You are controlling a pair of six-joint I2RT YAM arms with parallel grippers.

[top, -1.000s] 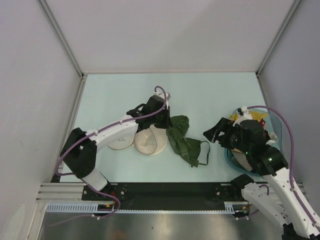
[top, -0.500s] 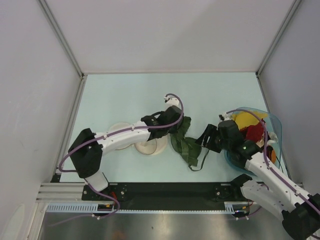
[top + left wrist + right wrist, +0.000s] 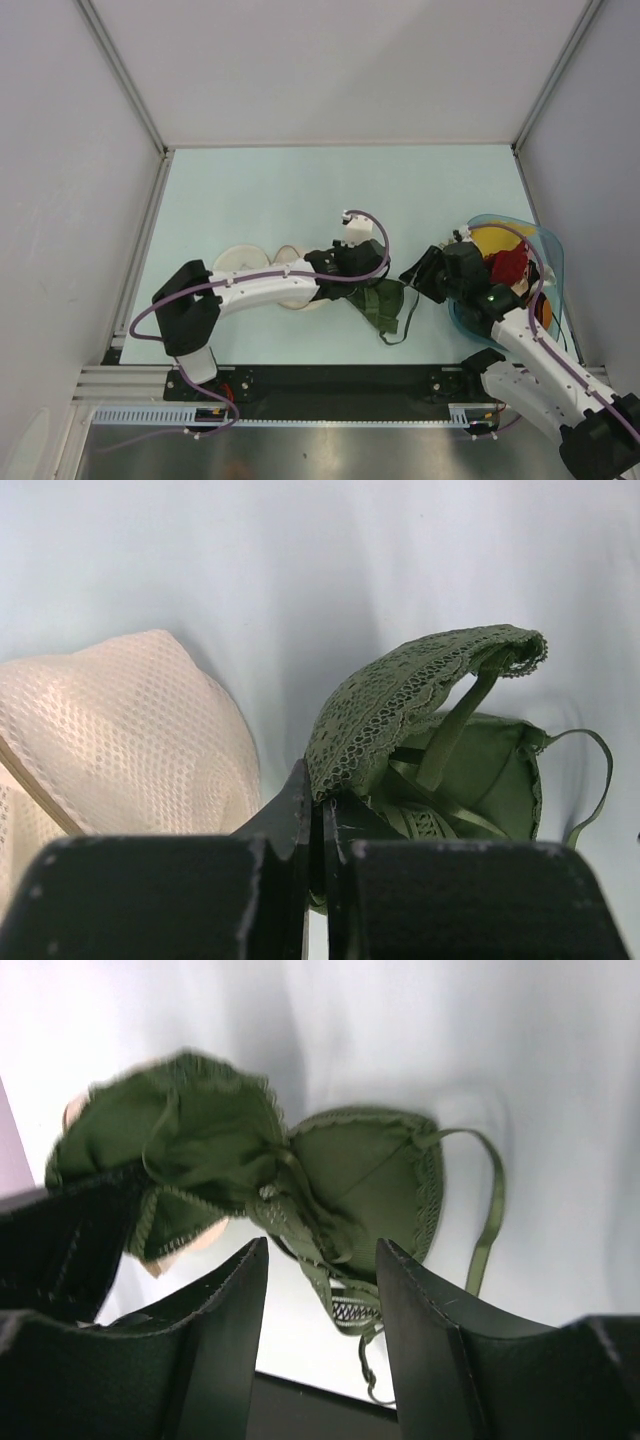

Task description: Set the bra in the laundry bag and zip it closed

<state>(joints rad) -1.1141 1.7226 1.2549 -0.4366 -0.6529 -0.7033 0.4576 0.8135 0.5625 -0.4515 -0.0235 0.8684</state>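
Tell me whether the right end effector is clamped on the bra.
No, the right end effector stands half open, and the bra lies beyond the gap, not pinched.

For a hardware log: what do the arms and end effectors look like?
The left arm and right arm have white links, black joints and a looping purple cable each. A green light glows on the right arm. Their end effector fingers are flat, matte black.

Bra [image 3: 378, 300]: one
Laundry bag [image 3: 232, 262]: one
Blue tub [image 3: 548, 250]: one
Yellow garment [image 3: 495, 238]: one
Red garment [image 3: 510, 265]: one
Left arm [image 3: 250, 288] and right arm [image 3: 530, 345]: two
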